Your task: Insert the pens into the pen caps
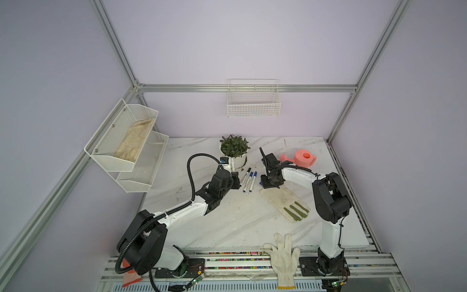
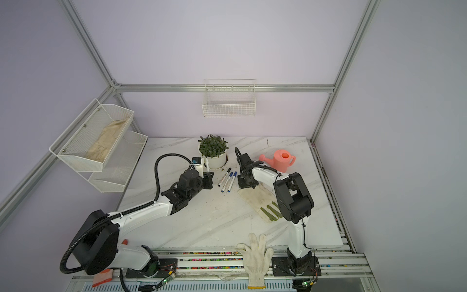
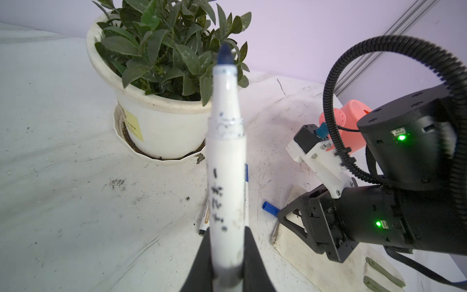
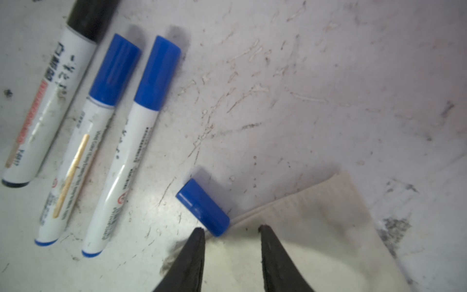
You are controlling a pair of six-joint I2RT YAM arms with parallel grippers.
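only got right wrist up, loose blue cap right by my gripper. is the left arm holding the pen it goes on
Observer: Yes. The left gripper is shut on an uncapped pen, its dark blue tip bare.
Operator: where is it from the capped three
Observer: In a top view the uncapped pen is held close to the potted plant, on the left arm's side of the three capped pens.
Operator: whats the cloth under me
Observer: A glove with green fingers. The right gripper hangs over its cuff end.
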